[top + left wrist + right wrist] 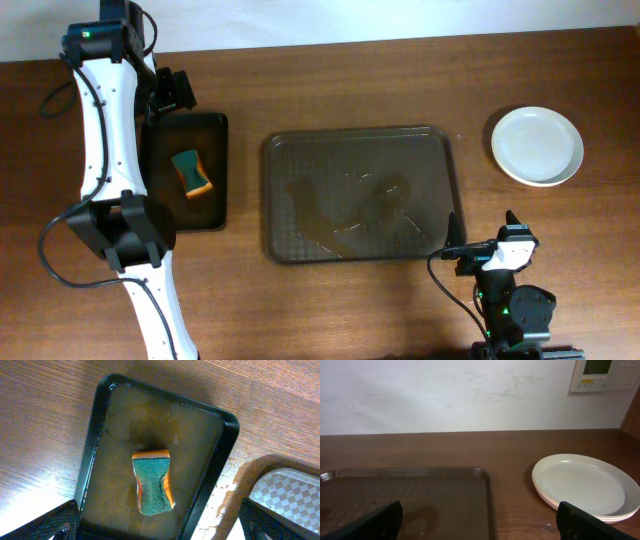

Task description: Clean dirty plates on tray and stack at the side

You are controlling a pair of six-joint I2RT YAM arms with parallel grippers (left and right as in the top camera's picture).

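- Evidently the wiping is done: the plates (580,485) sit stacked at the right of the right-wrist view, on bare wood just beside the tray (300,160), and the top one shows no smear.
- No plate is on the tray, only a wet film mid-frame in the overhead view, so I judge the task all but finished.
- The sponge (152,480) lies loose in the black tray (92,450) at the overhead view's left, its parking place.
- The left gripper (160,527) hangs over the sponge with its fingers spread wide and nothing between them, which reads as a release, not a grasp.
- The right gripper (480,525), at the overhead view's lower right, is also spread and empty, and faces the gap between tray and stack.
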